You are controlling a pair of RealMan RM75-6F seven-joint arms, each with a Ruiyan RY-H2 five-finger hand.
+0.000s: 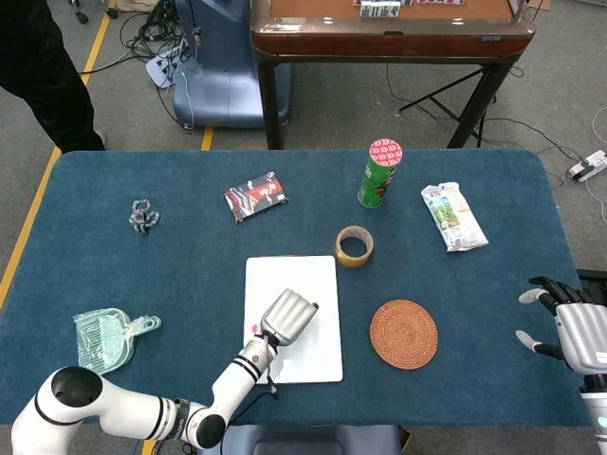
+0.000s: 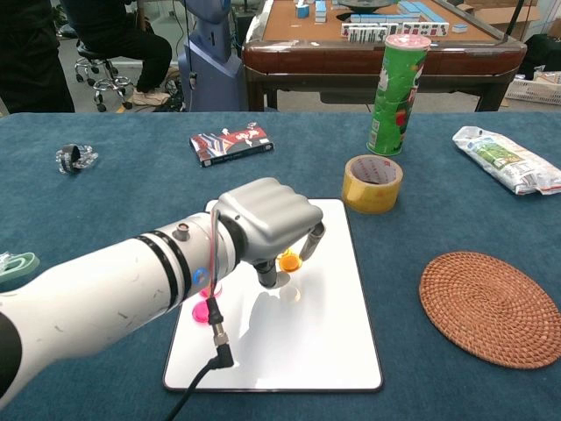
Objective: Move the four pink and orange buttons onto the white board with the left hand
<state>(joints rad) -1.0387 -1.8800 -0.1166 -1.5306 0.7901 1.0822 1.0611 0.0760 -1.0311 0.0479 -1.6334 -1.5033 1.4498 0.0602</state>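
Left hand: the left hand (image 2: 267, 219) hangs knuckles-up over the middle of the white board (image 2: 337, 351), fingers curled downward with their tips just above the surface. They pinch an orange button.
Left arm: the white forearm (image 2: 105, 294) reaches in from the lower left, crossing the board's left edge; a black cable hangs from the wrist.
Orange button: one orange button (image 2: 288, 260) is held above the board between the fingertips (image 2: 267, 279).
Pink buttons: a pink button (image 2: 202, 310) shows on the board's left part, half hidden under the wrist.
Other buttons: hidden by the hand, or not discernible.
Right hand: the right hand (image 1: 574, 327) is held still above the table's far right edge, fingers apart, holding nothing.
Around the board: a tape roll (image 2: 372, 182) stands just beyond its far right corner, a woven coaster (image 2: 489, 307) to its right.
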